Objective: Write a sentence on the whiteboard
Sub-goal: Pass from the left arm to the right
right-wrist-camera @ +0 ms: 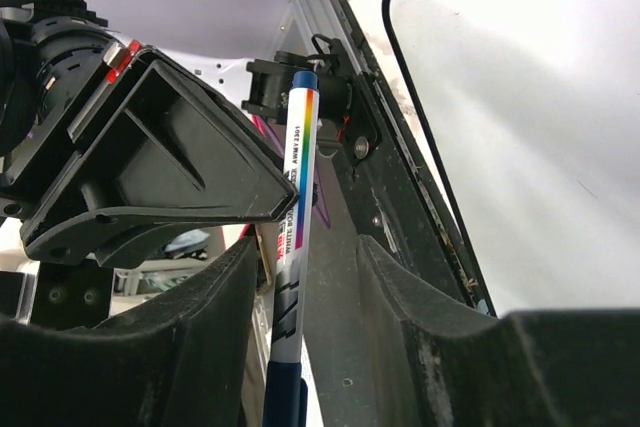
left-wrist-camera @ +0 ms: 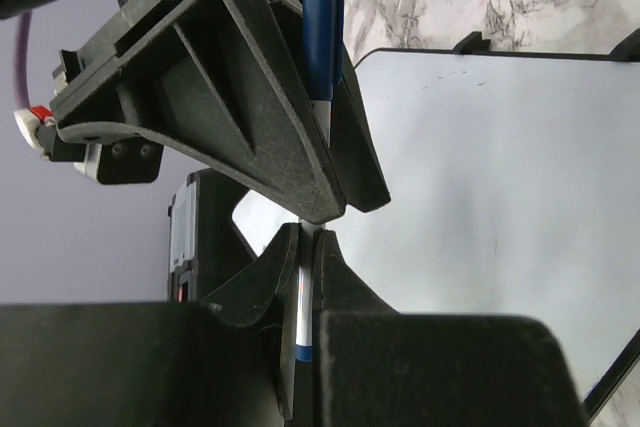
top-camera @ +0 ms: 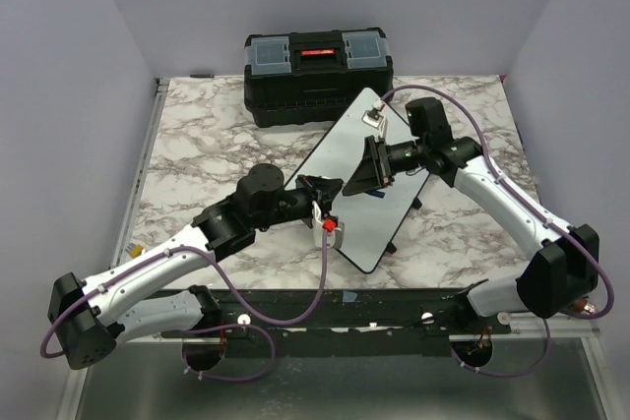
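The whiteboard (top-camera: 379, 213) lies slantwise on the marble table, white with a thin black rim; it also fills the right of the left wrist view (left-wrist-camera: 500, 177) and the right wrist view (right-wrist-camera: 540, 127). The sentence is out of view; the board surface that shows is blank. Above the board's left edge my left gripper (top-camera: 325, 191) (left-wrist-camera: 308, 232) is shut on the white barrel of a marker (left-wrist-camera: 300, 292). My right gripper (top-camera: 366, 172) (right-wrist-camera: 310, 252) faces it, open around the same marker (right-wrist-camera: 298, 207) near its blue cap (left-wrist-camera: 322, 37), with a gap on one side.
A black toolbox (top-camera: 317, 74) stands at the back of the table, just beyond the board's far corner. The marble tabletop (top-camera: 197, 145) has a metal rail along its left edge. Grey walls close in on the left and right.
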